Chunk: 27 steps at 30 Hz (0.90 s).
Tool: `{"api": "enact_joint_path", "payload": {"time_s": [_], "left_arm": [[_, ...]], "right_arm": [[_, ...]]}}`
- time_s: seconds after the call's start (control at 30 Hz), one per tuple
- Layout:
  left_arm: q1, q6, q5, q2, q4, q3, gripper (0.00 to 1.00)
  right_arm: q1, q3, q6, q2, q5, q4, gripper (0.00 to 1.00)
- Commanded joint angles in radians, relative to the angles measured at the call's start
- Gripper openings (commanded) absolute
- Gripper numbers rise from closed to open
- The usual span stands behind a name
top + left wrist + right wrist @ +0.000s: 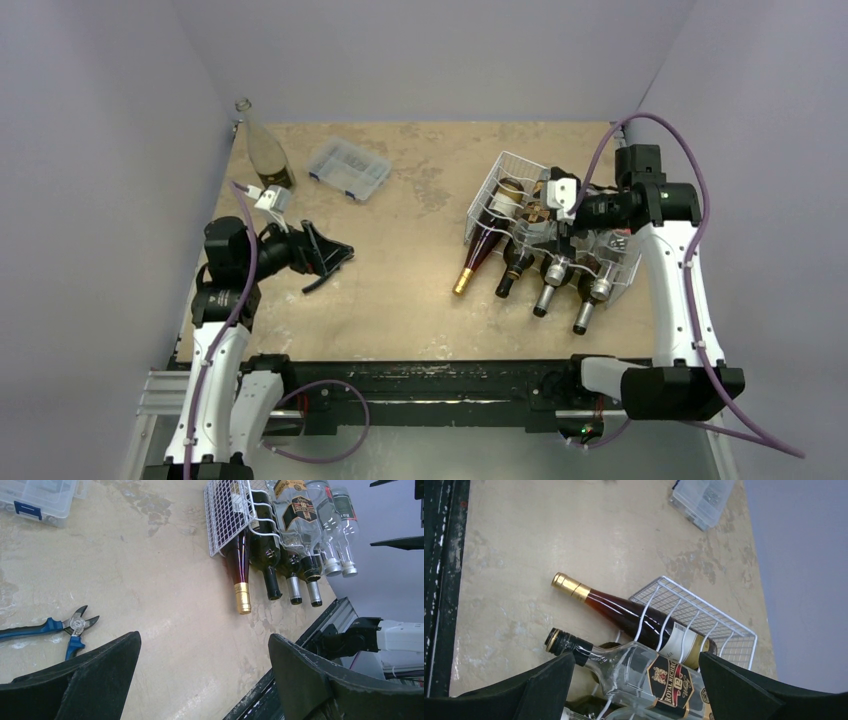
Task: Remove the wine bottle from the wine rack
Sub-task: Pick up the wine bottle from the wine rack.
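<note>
Near table's [400, 265] right edge sits the wine rack [488, 200].

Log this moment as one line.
right fingers: open over wine rack | left fingers: open, empty | wine bottle: on rack

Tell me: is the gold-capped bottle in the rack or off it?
In the rack: the gold-capped bottle lies on its side inside the wine rack, wires over its body, its neck poking out.
</note>
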Motion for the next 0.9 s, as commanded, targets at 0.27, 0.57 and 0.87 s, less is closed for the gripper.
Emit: {"api": "enact_joint_path", "payload": {"time_s": [0.27, 0.57, 0.87], "left_arm": [[0.006, -0.008, 0.032, 0.031, 0.042, 0.015, 1.0], [0.006, -0.01, 0.039, 0.043, 0.047, 0.014, 1.0], [0.006, -0.009, 0.039, 0.053, 0.049, 0.015, 1.0]], "right_arm": [[0.172, -0.083, -0.261, 0.032, 0.155, -0.064, 0.99], [0.289, -0.194, -0.273, 0.046, 0.322, 0.031, 0.99], [0.357, -0.241, -0.325, 0.062, 0.447, 0.091, 0.93]]}}
